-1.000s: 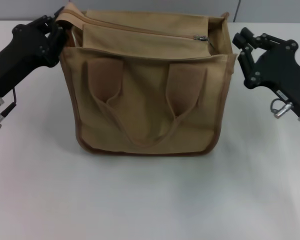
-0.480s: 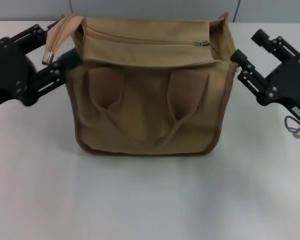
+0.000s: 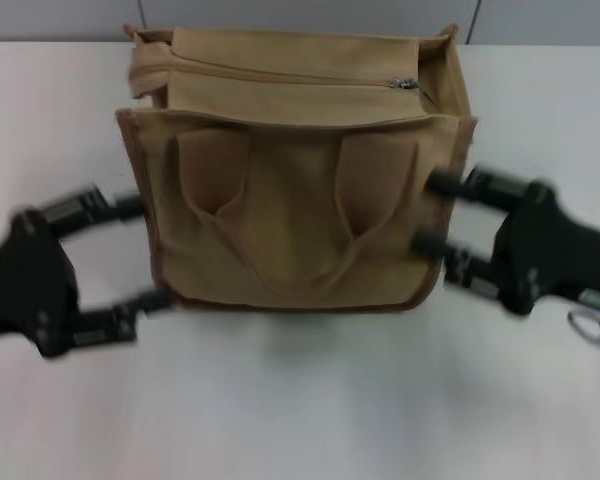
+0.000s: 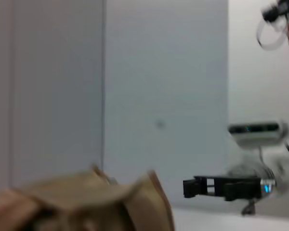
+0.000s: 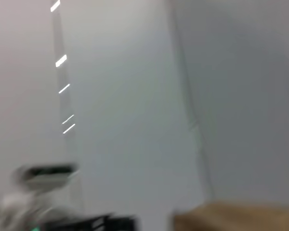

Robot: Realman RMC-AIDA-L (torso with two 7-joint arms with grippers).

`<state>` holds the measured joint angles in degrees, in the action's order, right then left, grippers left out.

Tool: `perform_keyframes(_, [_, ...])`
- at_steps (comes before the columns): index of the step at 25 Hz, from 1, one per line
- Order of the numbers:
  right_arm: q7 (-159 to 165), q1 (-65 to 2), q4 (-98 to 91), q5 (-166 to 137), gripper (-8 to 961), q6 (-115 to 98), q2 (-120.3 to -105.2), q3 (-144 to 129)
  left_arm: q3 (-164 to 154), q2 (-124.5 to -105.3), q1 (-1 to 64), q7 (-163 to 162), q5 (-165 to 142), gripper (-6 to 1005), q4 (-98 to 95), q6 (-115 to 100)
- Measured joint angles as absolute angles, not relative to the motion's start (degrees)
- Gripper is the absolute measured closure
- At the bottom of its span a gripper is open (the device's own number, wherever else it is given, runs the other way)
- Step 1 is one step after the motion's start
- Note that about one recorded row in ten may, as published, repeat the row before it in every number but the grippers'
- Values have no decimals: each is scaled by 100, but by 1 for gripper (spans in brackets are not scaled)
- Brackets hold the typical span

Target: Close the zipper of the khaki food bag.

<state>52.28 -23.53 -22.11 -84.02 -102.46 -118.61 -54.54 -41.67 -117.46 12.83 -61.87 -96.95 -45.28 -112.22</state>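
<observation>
The khaki food bag (image 3: 290, 200) stands upright in the middle of the white table, handles facing me. The zipper (image 3: 290, 75) runs across its top panel, and its silver slider (image 3: 402, 83) sits at the right end. My left gripper (image 3: 145, 252) is open beside the bag's lower left side and holds nothing. My right gripper (image 3: 430, 212) is open beside the bag's right side and holds nothing. The left wrist view shows a top corner of the bag (image 4: 86, 199) and the right gripper (image 4: 226, 187) farther off. The right wrist view shows an edge of the bag (image 5: 236, 219).
The white table (image 3: 300, 400) spreads in front of and beside the bag. A grey wall (image 3: 300, 15) runs behind the table. A folded khaki strap end (image 3: 150, 75) lies on the bag's top left corner.
Both arms have swung from the bag's top corners down to its lower sides. The strap end that the left gripper held up one second ago is released and lies on the bag.
</observation>
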Motion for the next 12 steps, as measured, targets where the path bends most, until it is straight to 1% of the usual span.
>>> perform_keyframes(1, [5332, -2377, -2297, -8727, 354, -10263, -11860, -5457, -4167, -11774, 1271, -6082, -9827, 153, -4516, -11215])
perform_keyframes(3, [5445, -2432, -2396, -9202, 351, -10268, -11869, -5458, -4174, -11838, 1249, -5800, -10177, 154, -4420, -11194])
perform_keyframes(12, [5548, -2604, -2502, -10289, 338, -10197, -11913, -5472, -4197, -11841, 1416, -5629, -10867, 158, -4043, -11150])
